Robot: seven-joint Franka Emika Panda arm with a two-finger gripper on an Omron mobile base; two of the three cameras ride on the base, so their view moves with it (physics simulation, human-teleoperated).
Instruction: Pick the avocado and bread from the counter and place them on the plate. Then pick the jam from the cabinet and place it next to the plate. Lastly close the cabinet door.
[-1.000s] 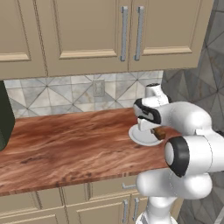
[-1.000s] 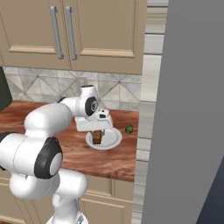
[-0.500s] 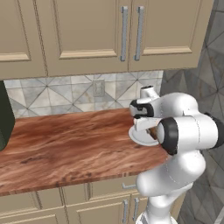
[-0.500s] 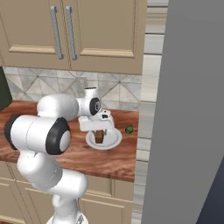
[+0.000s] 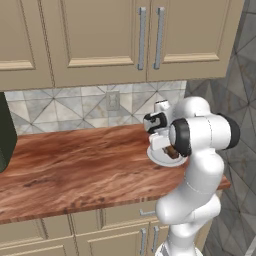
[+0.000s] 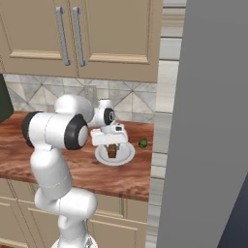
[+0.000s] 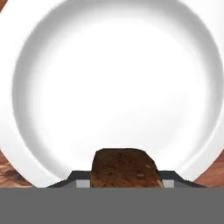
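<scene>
End effector (image 6: 112, 147): one bread (image 7: 124, 168)

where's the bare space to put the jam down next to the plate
Bare counter runs from the plate's left rim toward the dark object at the far end. The other side is crowded: the avocado lies beside the rim, near the counter's end. The pincer holds the bread above the plate.
</scene>
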